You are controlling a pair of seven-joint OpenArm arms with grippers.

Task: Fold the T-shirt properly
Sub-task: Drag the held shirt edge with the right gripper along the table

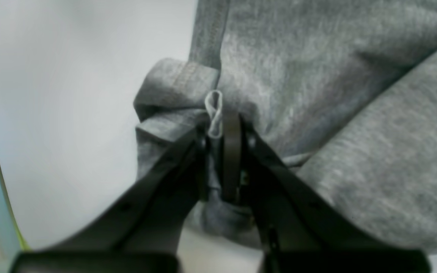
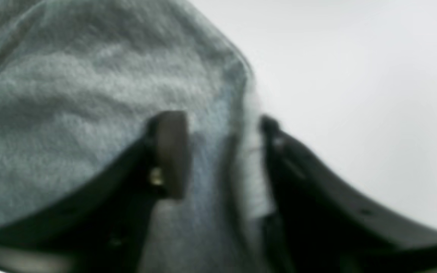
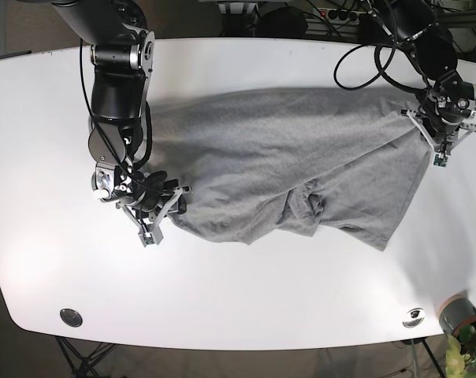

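While the white table (image 3: 246, 299) stretches bare along its near edge, a small round metal fitting (image 3: 70, 316) sits in it at the near left and another (image 3: 414, 316) at the near right, beside a grey pot (image 3: 456, 313) with green leaves. Farther in, the grey T-shirt (image 3: 301, 165) lies crumpled across the middle of the table, bunched into folds near its lower middle. At its left lower edge the right gripper (image 3: 161, 206) rests against the cloth; the right wrist view shows its fingers (image 2: 171, 151) parted, one on top of the fabric and the other just past the hem over the table. At the shirt's far right corner the left gripper (image 3: 435, 130) has its fingers (image 1: 231, 151) pinched tight on a bunched hem of the T-shirt, a pale loop of fabric poking out between them. Black cables (image 3: 372, 55) hang behind that arm.
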